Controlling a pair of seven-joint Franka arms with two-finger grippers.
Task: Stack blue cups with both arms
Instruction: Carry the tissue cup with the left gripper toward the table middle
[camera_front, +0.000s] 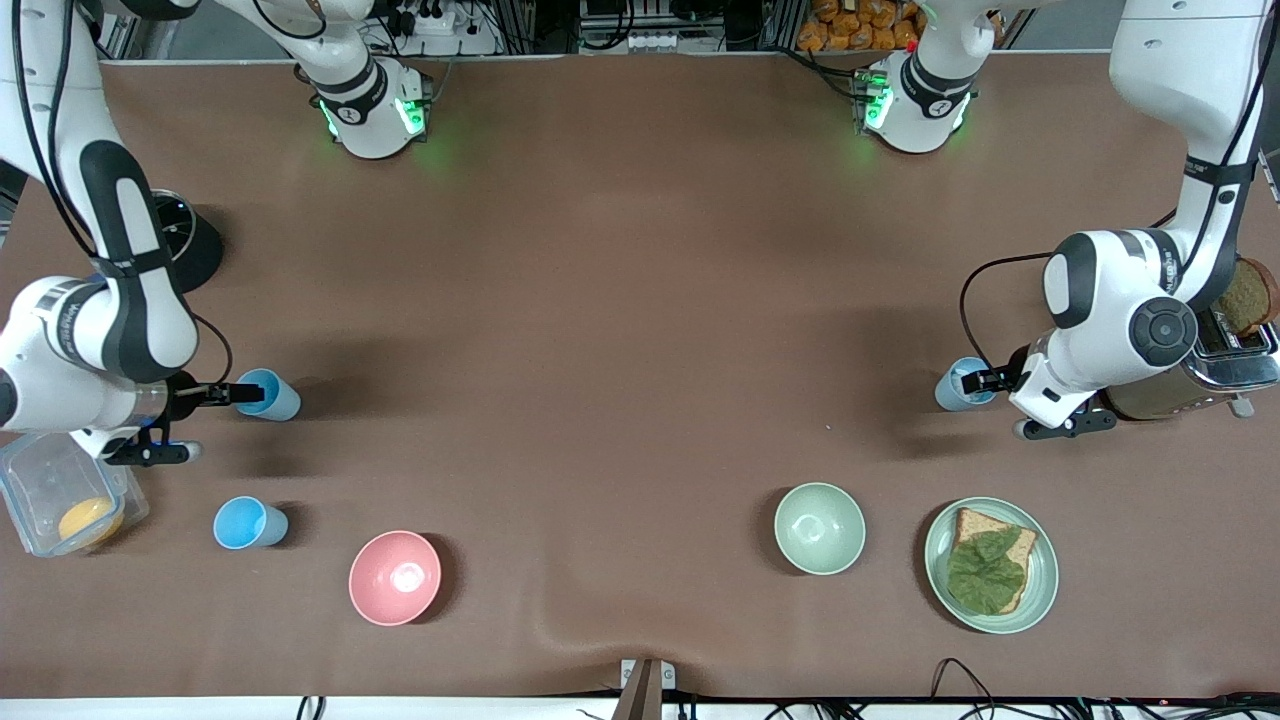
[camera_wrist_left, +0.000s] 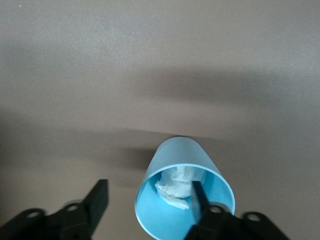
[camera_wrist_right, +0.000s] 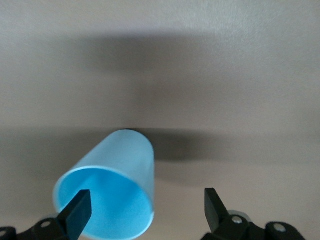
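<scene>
A: Where are the cups sitting?

B: Three are showing. A bright blue cup (camera_front: 268, 394) is standing upright toward the right arm's end of the table, and the right gripper (camera_front: 222, 394) is straddling its rim, one finger (camera_wrist_right: 76, 212) inside and the other outside. The jaws are spread wide, not pinching yet. A second bright cup (camera_front: 249, 523) is waiting nearer the front camera, beside the pink bowl (camera_front: 394, 577).

A: And the left arm?

B: The left gripper (camera_front: 985, 380) is doing the same at the paler cup (camera_front: 961, 384) toward its end of the table, just beside the toaster (camera_front: 1215, 370). One finger (camera_wrist_left: 196, 200) is dipping inside, the other staying outside, jaws apart. That cup is holding a crumpled white wad (camera_wrist_left: 175, 186).

A: How will they be handling?

B: I'm judging them light, thin and smooth, so they are likely tipping or sliding easily. Pinching the wall just under the rim looks best, gently, since the plastic may flex.

A: Which way are they pointing?

B: Mouths up, long axes vertical, narrowing toward the base. The wad may be blocking nesting.
</scene>
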